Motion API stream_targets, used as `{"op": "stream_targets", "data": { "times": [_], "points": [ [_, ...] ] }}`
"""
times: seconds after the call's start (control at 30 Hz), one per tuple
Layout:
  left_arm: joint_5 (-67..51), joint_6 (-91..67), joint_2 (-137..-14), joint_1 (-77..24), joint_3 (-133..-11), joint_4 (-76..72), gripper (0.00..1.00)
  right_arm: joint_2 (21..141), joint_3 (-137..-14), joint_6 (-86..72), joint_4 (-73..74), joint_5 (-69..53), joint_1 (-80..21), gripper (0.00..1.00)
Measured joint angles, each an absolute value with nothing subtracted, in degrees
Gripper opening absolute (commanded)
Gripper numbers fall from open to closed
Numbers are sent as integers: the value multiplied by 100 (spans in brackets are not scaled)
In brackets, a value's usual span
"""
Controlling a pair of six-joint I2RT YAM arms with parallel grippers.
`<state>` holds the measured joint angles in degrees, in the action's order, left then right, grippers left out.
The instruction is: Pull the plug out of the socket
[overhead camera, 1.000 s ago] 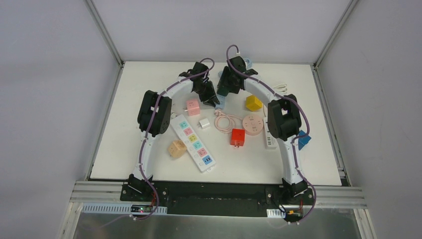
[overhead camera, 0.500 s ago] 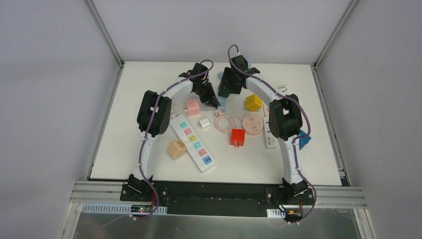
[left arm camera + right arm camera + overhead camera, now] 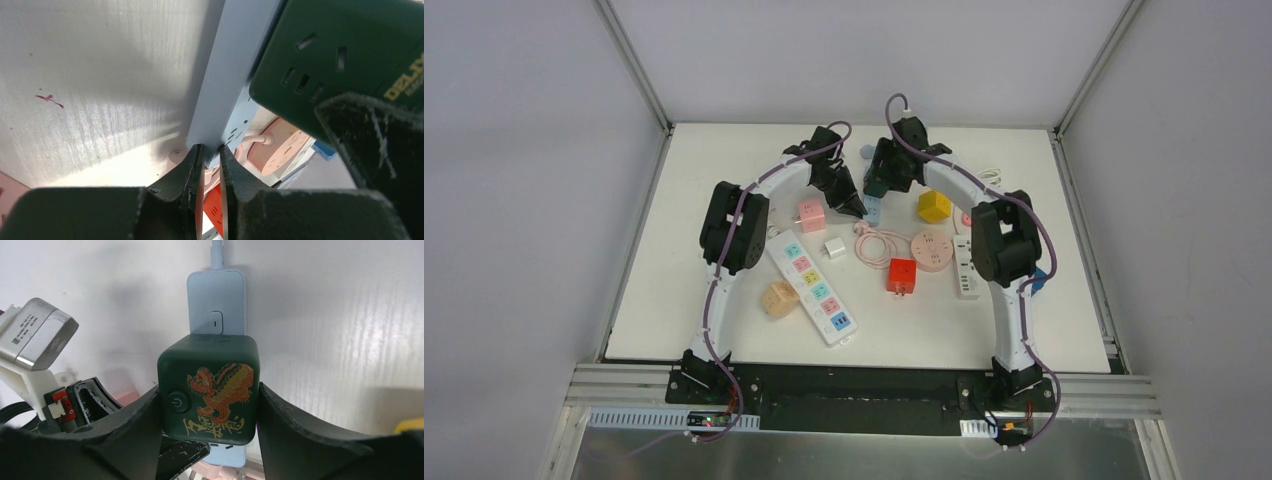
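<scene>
A dark green cube plug [image 3: 210,370] with a gold and red dragon sits over a light blue socket strip [image 3: 216,295] at the back middle of the table [image 3: 684,300]. My right gripper [image 3: 208,388] is shut on the cube's two sides. My left gripper [image 3: 210,148] is shut on the near end of the blue strip [image 3: 235,75], just beside the green cube [image 3: 350,55]. In the top view both grippers meet over the strip [image 3: 872,208]. Whether the cube's pins are still in the strip is hidden.
Near the strip lie a pink cube [image 3: 812,214], a white charger [image 3: 834,248], a yellow cube [image 3: 934,207], a round pink socket [image 3: 932,250] with coiled cord, a red cube [image 3: 902,275], a multi-coloured strip [image 3: 814,290], a tan cube [image 3: 778,298] and a white strip [image 3: 967,270].
My right arm has shifted slightly to the right and nearer the front with the green cube in its grip. My left arm has hardly moved.
</scene>
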<state>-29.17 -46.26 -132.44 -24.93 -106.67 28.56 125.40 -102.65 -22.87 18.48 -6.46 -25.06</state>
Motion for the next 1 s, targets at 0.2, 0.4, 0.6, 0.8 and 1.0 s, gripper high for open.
{"op": "stream_targets", "data": {
  "times": [0.2,0.4,0.6,0.8,1.0],
  "points": [
    [-3098,-4705,-13364,-2493,-10770,3068,11,12540,-10763,-1935,2685,615,-3009,0],
    [-3212,-4718,-13428,-2493,-10897,3227,11,12540,-10820,-1848,2797,19,-2851,0],
    [-3212,-4718,-13428,-2491,-10949,3326,10,12540,-10742,-1890,2681,-548,-2676,0],
    [-3277,-4716,-13496,-2462,-11115,3535,10,12366,-9876,-2187,1509,-1350,-2408,0],
    [-3304,-4716,-13579,-2464,-11268,3715,19,12280,-9784,-1925,1466,-1221,-2460,0]
  ]
}}
